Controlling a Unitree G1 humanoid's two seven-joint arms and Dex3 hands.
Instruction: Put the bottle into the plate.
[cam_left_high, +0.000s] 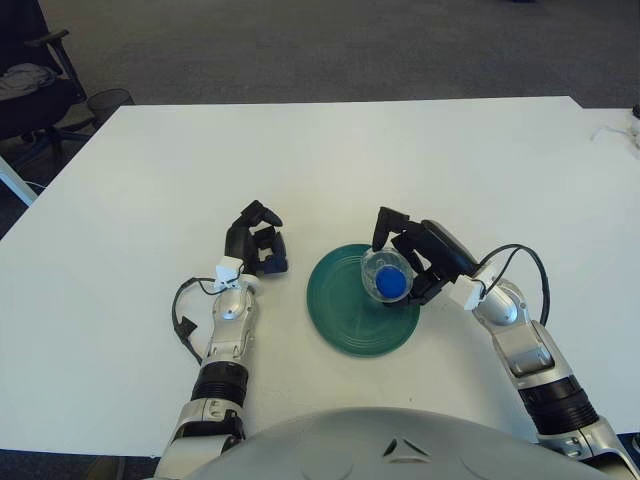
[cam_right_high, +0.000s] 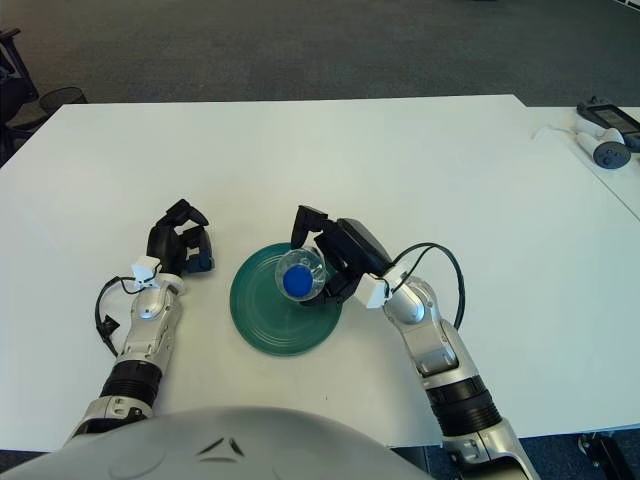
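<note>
A clear bottle (cam_left_high: 386, 275) with a blue cap (cam_right_high: 296, 282) is held over the right part of the dark green plate (cam_left_high: 345, 310), seen from above. My right hand (cam_left_high: 408, 256) is around the bottle, fingers on its far and right sides, touching it. My left hand (cam_left_high: 256, 240) shows left of the plate, fingers curled and holding nothing.
The white table (cam_left_high: 320, 170) stretches wide around the plate. A black office chair (cam_left_high: 30, 80) stands beyond the far left corner. A controller and a cable (cam_right_high: 600, 140) lie on a neighbouring table at the far right.
</note>
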